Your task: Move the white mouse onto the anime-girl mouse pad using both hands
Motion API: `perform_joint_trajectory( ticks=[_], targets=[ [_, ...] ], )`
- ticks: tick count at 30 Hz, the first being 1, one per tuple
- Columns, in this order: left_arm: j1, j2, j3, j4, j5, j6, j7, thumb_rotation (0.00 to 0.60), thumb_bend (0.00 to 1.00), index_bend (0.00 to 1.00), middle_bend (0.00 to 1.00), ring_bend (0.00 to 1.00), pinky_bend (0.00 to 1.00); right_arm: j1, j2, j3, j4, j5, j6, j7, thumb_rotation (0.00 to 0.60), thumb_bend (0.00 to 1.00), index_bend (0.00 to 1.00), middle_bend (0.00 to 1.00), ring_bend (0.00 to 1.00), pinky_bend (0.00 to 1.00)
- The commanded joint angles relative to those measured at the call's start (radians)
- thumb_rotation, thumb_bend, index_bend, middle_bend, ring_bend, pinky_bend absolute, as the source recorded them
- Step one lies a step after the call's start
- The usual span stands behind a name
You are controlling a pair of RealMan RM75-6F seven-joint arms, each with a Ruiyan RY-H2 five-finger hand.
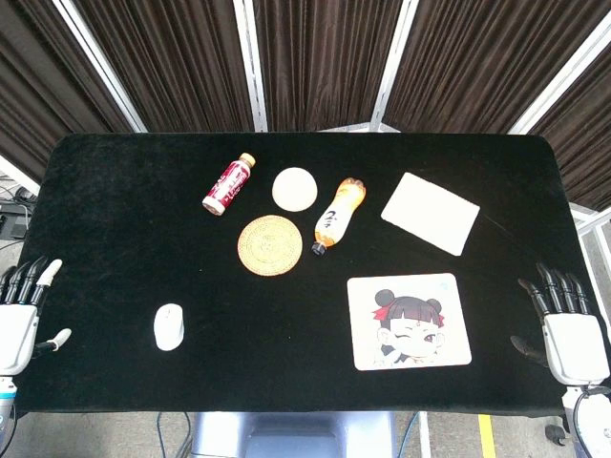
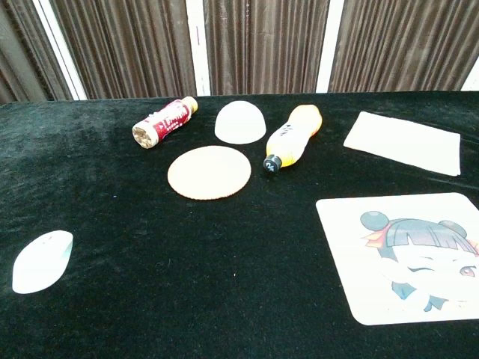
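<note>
White, smooth and egg-shaped, the small plastic mouse (image 1: 169,326) is seen lying on the black velvety counter (image 1: 115,191) at its front left, long axis running roughly front to back. It is found just right of the left hand (image 1: 21,315), which is held empty with fingers spread; the right hand (image 1: 565,324), likewise empty and spread, is placed well apart from it, beside the flat, rounded-corner anime-girl mouse pad (image 1: 409,321). The left hand is judged nearer for pickup.
</note>
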Motion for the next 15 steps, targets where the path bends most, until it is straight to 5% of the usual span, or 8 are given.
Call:
perform_joint_trajectory(
  ticks=[1, 15],
  targets=[
    [-0.004, 0.002, 0.000, -0.001, -0.009, -0.015, 0.002, 0.600, 0.08, 0.00, 0.00, 0.00, 0.00, 0.005, -0.007, 0.005, 0.010, 0.009, -0.011, 0.006, 0.600, 0.03, 0.16, 0.00, 0.00, 0.00],
    [-0.019, -0.004, 0.014, -0.009, 0.007, -0.040, 0.050, 0.600, 0.09, 0.00, 0.00, 0.00, 0.00, 0.007, -0.018, -0.004, 0.022, 0.006, -0.020, -0.013, 0.600, 0.04, 0.16, 0.00, 0.00, 0.00]
  ],
)
